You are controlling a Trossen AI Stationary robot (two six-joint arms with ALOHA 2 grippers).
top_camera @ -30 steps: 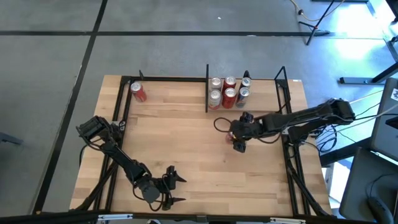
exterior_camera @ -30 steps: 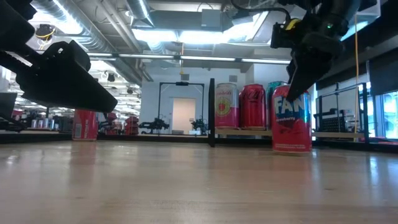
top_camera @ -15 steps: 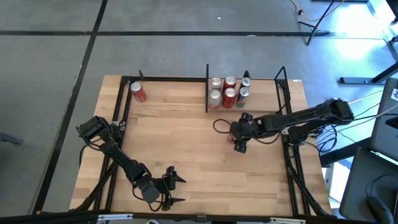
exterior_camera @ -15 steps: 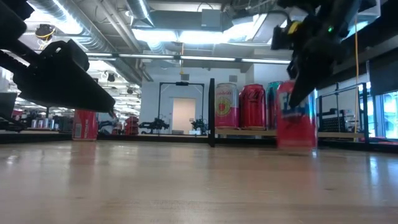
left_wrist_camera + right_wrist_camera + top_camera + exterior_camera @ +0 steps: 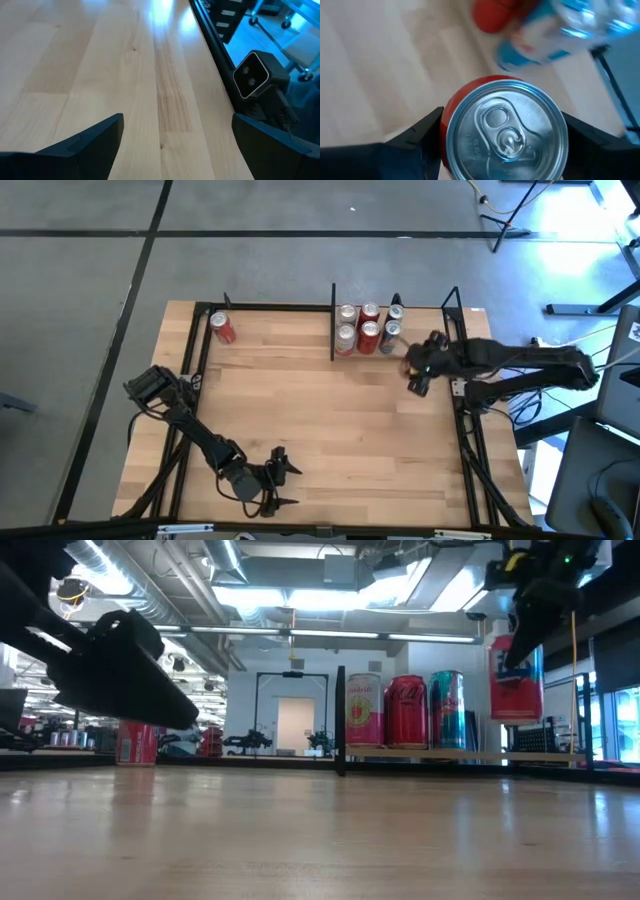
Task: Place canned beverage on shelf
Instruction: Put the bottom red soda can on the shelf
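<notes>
My right gripper (image 5: pixel 416 372) is shut on a red canned beverage (image 5: pixel 516 680) with a silver top (image 5: pixel 507 127), held in the air just right of the cans on the shelf. The shelf (image 5: pixel 440 753) is a light-wood ledge at the table's far edge, between a dark divider (image 5: pixel 333 332) and black uprights. Several cans (image 5: pixel 368 326) stand on it; a pink one (image 5: pixel 364 712), a red one (image 5: pixel 406 712) and a teal one (image 5: pixel 446 710) show in front. My left gripper (image 5: pixel 283 486) is open and empty near the table's front edge. My right gripper pinches the can's upper side wall (image 5: pixel 448 120) between its two fingers (image 5: pixel 415 142), one on each opposite side. The fingers come from above, pointing down. The can hangs upright, its top up, lifted clear of the table.
A lone red can (image 5: pixel 222 328) stands at the far left corner, outside the divider. Black frame rails (image 5: pixel 465 410) run along the table's left and right sides. A small camera (image 5: pixel 257 75) sits at the front edge. Bare wood (image 5: pixel 300 400) lies across the table's middle.
My right gripper has lifted the red can off the table and carried it up, toward the table's right and far edges, to beside the shelf's cans. The can stays upright and now hangs clear of the table.
</notes>
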